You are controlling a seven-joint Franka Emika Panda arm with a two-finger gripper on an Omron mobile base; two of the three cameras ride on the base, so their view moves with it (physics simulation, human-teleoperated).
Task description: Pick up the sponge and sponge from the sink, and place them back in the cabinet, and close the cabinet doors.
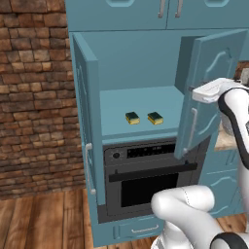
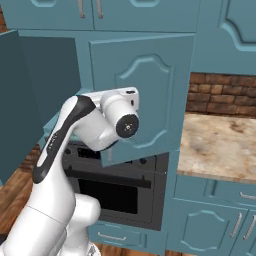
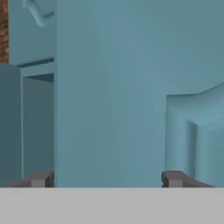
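Two yellow sponges with dark green tops, one sponge and the other sponge, lie side by side on the teal shelf inside the cabinet. The left cabinet door stands wide open. The right cabinet door is partly swung in, with my white hand against its outer moulded face. In the hand view my gripper is open, its fingertips wide apart with the teal door panel close ahead. The sink is out of view.
A black built-in oven sits under the shelf. Tan marble counter and low teal drawers lie to the right. A brick wall and wooden floor are on the left.
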